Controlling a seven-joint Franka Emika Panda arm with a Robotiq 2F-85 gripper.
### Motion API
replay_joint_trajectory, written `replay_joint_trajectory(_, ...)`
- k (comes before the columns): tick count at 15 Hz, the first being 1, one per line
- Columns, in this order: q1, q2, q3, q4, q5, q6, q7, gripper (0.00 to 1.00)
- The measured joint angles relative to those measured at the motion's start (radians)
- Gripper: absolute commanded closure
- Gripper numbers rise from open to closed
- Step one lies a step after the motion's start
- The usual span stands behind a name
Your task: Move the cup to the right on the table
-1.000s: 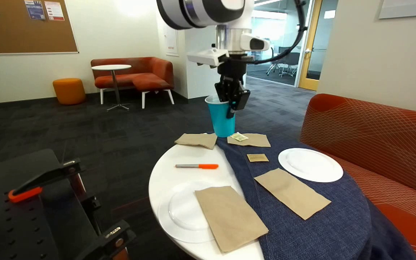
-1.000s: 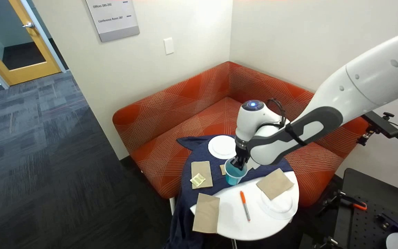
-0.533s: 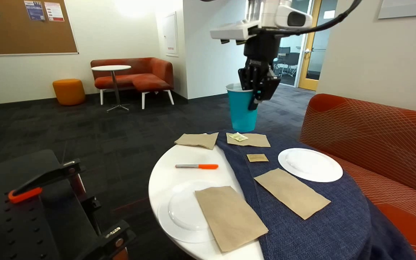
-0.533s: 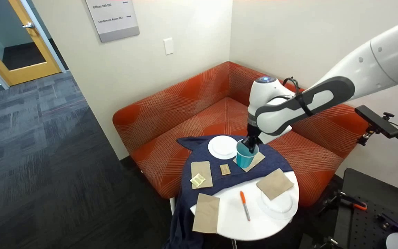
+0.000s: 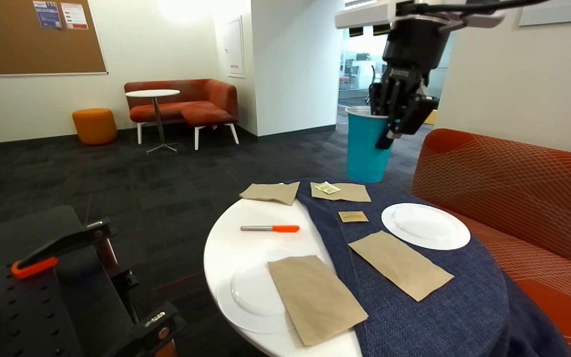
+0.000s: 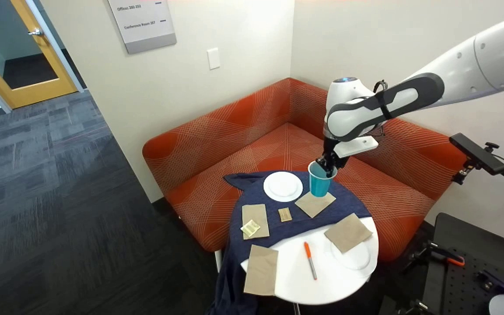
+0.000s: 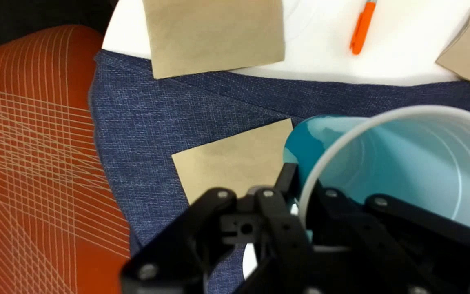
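In an exterior view the arm (image 6: 457, 72) slants down from the upper right to the wrist (image 6: 338, 97), its blue light (image 6: 345, 79) glowing on top, and the gripper (image 7: 303, 188) hangs below, slightly tilted, fingers (image 7: 287, 179) pinched nearly together

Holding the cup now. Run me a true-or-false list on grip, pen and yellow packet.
The gripper holds the cup near its rim. True.
The cup stands on a plate. False: it hangs above the table.
The gripper is wholly outside the cup. False: part of it reaches inside.
The pen lies on the table's white part. True.
The yellow packet lies on a brown napkin. True.
The pen touches the yellow packet. False: they lie apart.
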Motion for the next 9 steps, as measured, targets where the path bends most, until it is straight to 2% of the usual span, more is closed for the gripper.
replay_joint_trajectory(6,-0.008,0.068,-0.041,0.057,0.017,0.001,0.104,0.99)
replay_joint_trajectory(9,-0.009,0.099,-0.052,0.059,0.03,0.041,0.149,0.99)
